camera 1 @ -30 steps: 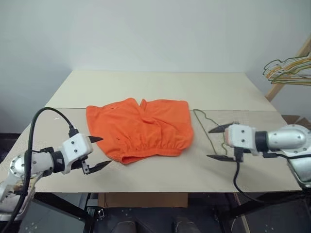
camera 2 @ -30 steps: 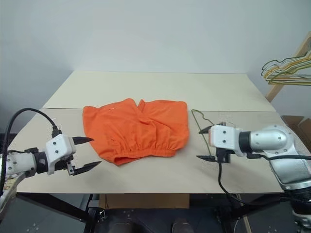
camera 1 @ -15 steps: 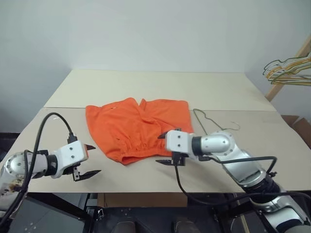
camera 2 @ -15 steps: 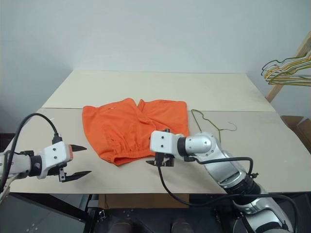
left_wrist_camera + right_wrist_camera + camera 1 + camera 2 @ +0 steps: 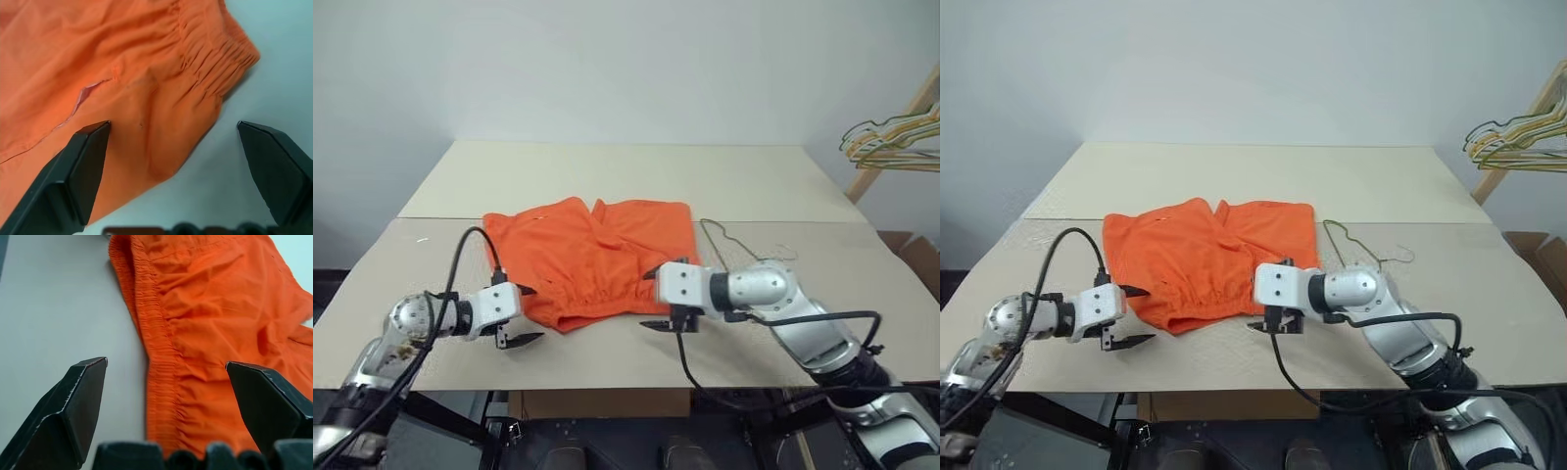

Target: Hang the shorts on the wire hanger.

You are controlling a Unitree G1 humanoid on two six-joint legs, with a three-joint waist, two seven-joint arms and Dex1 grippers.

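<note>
Flanking the shorts [image 5: 592, 257] on the table [image 5: 636, 176], both grippers' fingers wide apart, empty, wire hanger [image 5: 729, 250] beside right arm.

table [image 5: 607, 181] far half: bare | shorts [image 5: 592, 257]: mid-table | wire hanger [image 5: 729, 250]: just right of shorts

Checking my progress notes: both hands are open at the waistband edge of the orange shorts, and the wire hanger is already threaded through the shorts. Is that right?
Not quite. The wire hanger is not threaded through the shorts; it lies on the table beside them, on the robot's right, as the left eye view shows. The rest holds: the left hand and right hand are both open at the waistband edge.
</note>
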